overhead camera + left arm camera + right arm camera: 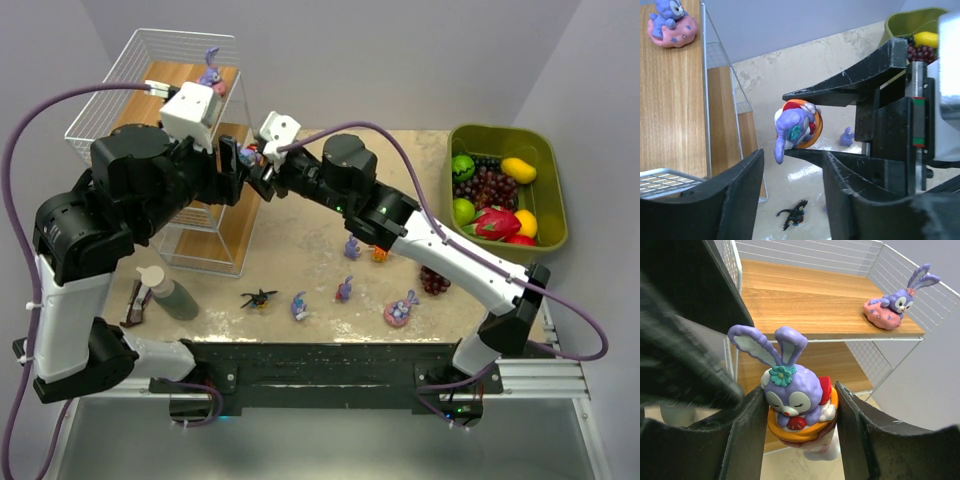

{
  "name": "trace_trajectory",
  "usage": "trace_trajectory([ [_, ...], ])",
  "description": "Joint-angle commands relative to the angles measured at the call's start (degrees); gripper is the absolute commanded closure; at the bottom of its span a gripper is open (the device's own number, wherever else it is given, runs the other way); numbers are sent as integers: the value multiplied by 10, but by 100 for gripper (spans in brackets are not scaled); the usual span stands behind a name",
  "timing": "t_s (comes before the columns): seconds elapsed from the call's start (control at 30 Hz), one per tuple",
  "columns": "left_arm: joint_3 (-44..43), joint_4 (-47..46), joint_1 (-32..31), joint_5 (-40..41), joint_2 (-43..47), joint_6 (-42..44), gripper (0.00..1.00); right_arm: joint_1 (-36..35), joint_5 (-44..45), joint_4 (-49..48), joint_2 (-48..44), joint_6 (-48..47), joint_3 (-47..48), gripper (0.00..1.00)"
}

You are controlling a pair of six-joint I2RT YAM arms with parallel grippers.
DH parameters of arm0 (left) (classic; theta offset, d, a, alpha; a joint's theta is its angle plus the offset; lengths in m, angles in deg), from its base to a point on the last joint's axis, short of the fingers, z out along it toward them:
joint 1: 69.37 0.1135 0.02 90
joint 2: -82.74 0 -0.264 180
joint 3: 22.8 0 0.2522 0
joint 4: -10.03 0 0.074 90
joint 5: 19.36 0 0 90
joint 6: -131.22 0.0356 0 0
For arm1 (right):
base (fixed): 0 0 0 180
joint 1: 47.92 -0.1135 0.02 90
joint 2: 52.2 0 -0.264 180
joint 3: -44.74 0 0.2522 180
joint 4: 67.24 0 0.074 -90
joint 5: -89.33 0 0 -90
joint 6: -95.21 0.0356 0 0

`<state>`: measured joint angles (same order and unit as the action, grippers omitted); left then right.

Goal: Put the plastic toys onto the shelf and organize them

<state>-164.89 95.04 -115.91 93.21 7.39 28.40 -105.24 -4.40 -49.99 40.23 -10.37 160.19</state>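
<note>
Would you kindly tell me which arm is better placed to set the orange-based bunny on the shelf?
Right: the right gripper clamps the bunny near the shelf; the left gripper is open and empty.

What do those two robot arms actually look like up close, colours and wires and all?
Both the left arm and right arm are built from chunky black rounded joints linked by smooth white casings. A purple cable loops along each one to a small white camera box at the wrist. Each ends in two flat, matte black fingers with scuffed edges.
</note>
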Motion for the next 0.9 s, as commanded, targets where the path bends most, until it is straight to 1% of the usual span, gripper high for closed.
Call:
trace_trajectory([
  [0.0, 4, -43, -1, -6, 27, 2, 23, 2, 2, -32, 6, 39, 45, 100],
  [0.03, 10, -55, -1, -1, 36, 2, 18, 2, -1, -33, 8, 43, 48, 100],
  [0.07, 12, -61, -1, 3, 42, 2, 9, 2, -7, -32, 10, 52, 54, 100],
  [0.17, 32, -93, -1, 29, 72, -3, 1, 3, -22, -48, 17, 66, 61, 100],
  [0.23, 55, -120, -2, 53, 100, -5, 1, 3, -26, -53, 28, 71, 73, 100],
  [0.37, 88, -148, -1, 106, 141, -15, 1, 9, -50, -49, 65, 105, 136, 100],
  [0.43, 91, -145, -2, 146, 156, -25, 1, 15, -80, -52, 93, 126, 162, 100],
  [0.47, 91, -141, -1, 164, 160, -30, 0, 21, -87, -53, 102, 144, 191, 100],
  [0.5, 90, -128, -1, 185, 164, -49, 0, 26, -105, -52, 113, 151, 207, 100],
  [0.53, 85, -118, -1, 233, 172, -62, 1, 29, -114, -52, 125, 169, 224, 100],
  [0.57, 83, -107, -1, 257, 174, -73, 0, 37, -123, -53, 145, 191, 254, 100],
  [0.63, 84, -78, -1, 305, 185, -98, 1, 43, -150, -58, 167, 210, 283, 100],
  [0.73, 107, -56, -1, 329, 207, -113, 1, 54, -168, -71, 205, 238, 322, 100],
  [0.87, 156, -64, -1, 316, 243, -114, 1, 68, -190, -116, 241, 284, 355, 100],
])
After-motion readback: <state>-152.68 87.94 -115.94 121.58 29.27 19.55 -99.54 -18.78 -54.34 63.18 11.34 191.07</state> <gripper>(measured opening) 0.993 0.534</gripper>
